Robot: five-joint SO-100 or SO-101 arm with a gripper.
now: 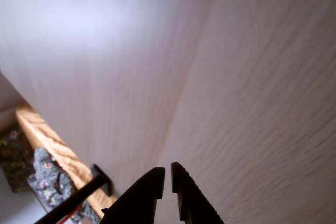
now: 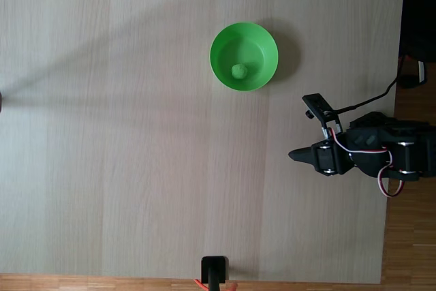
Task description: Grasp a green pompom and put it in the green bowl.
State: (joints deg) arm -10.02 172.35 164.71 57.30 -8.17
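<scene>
The green bowl (image 2: 244, 56) stands on the pale table in the fixed view, upper middle. The green pompom (image 2: 239, 71) lies inside it, near the bowl's lower side. My gripper (image 2: 294, 155) is well below and to the right of the bowl, folded back close to the arm's base, its dark tip pointing left. In the wrist view my gripper (image 1: 168, 173) rises from the bottom edge, its two black fingers nearly touching, with a thin gap and nothing between them, over bare table.
A black clamp (image 2: 214, 272) sits on the table's bottom edge in the fixed view. The arm's base and wires (image 2: 388, 155) occupy the right edge. The wrist view shows the table's wooden edge (image 1: 47, 137) and patterned fabric (image 1: 50, 182) at lower left.
</scene>
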